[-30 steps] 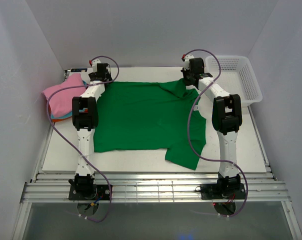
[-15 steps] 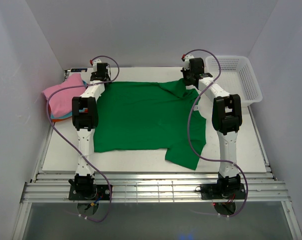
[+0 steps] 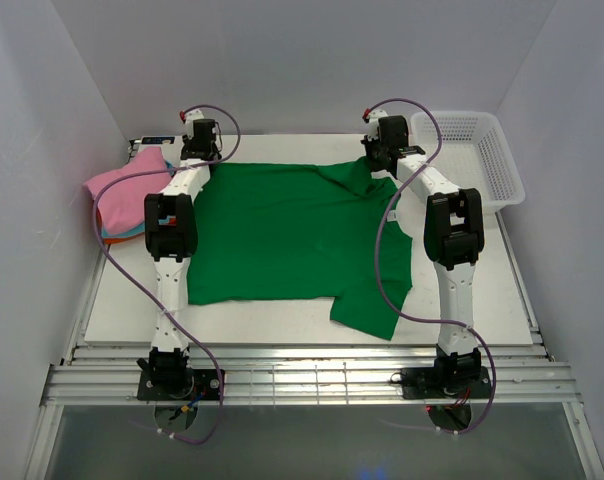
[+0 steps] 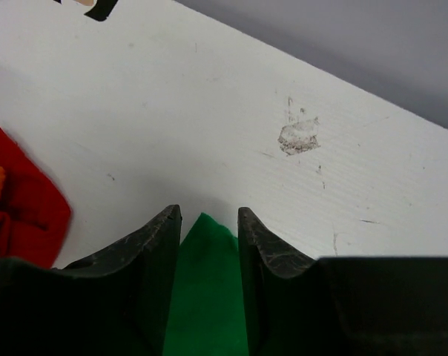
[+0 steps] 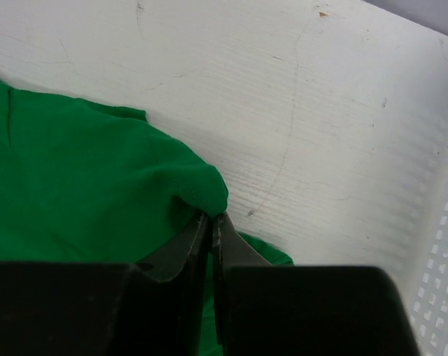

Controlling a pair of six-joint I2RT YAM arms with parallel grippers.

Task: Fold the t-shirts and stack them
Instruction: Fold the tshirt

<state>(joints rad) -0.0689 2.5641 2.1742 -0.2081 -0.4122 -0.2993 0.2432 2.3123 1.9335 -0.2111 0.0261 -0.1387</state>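
A bright green t-shirt [image 3: 292, 230] lies spread flat on the white table, one sleeve trailing toward the front right. My left gripper [image 3: 200, 140] hovers over its far left corner. In the left wrist view that gripper [image 4: 209, 215] stands partly open, with the green corner [image 4: 205, 297] lying between its fingers. My right gripper [image 3: 382, 150] is at the far right shoulder. In the right wrist view it [image 5: 211, 216] is shut on a bunched fold of green cloth [image 5: 83, 185]. A pile of folded t-shirts, pink on top [image 3: 127, 185], rests at the far left; its red one [image 4: 24, 215] shows in the left wrist view.
A white mesh basket [image 3: 477, 150] stands at the far right corner, and its wall [image 5: 443, 245] is close to the right gripper. A small dark device [image 3: 150, 141] sits behind the folded pile. Grey walls enclose the table.
The left gripper has shifted slightly toward the back and its jaws have narrowed around the green corner. The right arm and the shirt have not moved.
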